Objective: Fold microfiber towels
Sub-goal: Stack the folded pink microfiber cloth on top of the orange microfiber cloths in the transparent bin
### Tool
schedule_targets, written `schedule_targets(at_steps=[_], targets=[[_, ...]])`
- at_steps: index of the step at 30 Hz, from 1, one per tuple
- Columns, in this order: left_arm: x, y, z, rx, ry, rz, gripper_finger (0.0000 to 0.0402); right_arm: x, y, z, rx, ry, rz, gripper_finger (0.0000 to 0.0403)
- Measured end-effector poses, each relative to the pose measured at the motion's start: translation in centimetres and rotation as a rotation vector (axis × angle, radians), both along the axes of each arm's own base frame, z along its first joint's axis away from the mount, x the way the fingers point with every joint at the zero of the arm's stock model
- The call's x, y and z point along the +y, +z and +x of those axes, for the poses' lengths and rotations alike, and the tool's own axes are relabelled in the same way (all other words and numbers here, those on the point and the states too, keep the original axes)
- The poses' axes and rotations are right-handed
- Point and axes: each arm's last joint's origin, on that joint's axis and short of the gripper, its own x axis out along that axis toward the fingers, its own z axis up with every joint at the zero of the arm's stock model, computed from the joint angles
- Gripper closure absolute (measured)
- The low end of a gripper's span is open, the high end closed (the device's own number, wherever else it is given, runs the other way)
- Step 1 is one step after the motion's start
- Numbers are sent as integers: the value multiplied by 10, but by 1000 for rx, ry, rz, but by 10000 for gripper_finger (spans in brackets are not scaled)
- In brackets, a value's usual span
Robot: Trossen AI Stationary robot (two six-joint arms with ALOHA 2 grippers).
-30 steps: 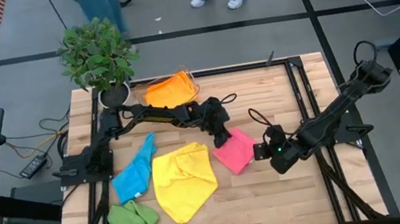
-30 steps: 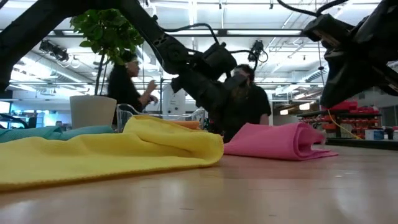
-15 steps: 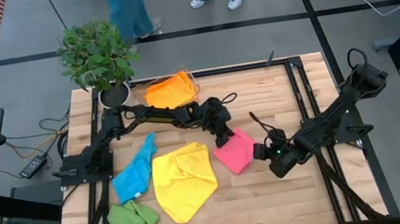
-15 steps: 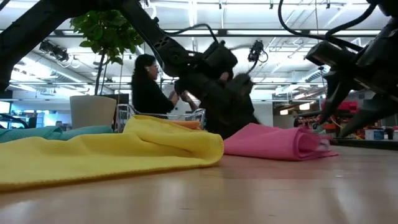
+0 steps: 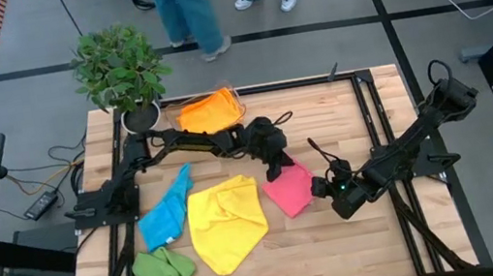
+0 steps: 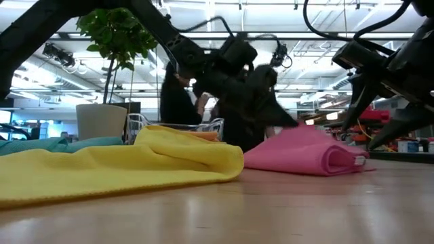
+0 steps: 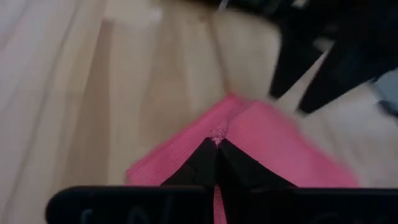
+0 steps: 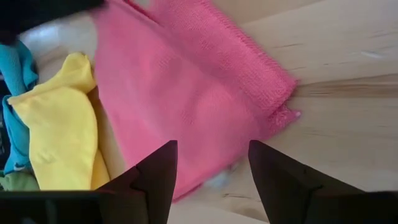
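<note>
The pink towel (image 5: 288, 191) lies right of the frame's centre on the desk (image 5: 342, 251), its upper corner pinched in the clenched left pincer (image 5: 279, 164), likely for another fold. The right pincer (image 5: 330, 186), a second ago nearly shut, now gapes just beside the towel.

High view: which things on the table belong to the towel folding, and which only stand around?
For the job: pink towel, pinched by the left pincer; yellow towel; blue towel; green towel; orange towel.

Just around: potted plant; wire basket holding the orange towel.
</note>
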Motion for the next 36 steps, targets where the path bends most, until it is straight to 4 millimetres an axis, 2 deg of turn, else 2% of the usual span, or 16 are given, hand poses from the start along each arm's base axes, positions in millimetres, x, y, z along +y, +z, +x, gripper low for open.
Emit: schedule_targets(at_steps=[2,4,8,10,16,28,36], targets=[[0,8,1,-32,-3,24,383,0,1,0,-1,7,-3,197],[1,5,-1,3,30,69,391,0,0,0,2,8,-6,197],[2,-28,-6,158,56,91,393,0,0,0,4,8,-7,197],[1,-37,-6,175,44,81,383,0,1,0,4,8,-8,197],[1,-34,-5,176,71,106,360,2,3,5,-45,47,-38,206],[9,-4,12,38,93,134,388,-10,5,14,-52,37,-67,300],[5,-14,7,146,74,179,350,-16,0,19,-10,63,-79,336]])
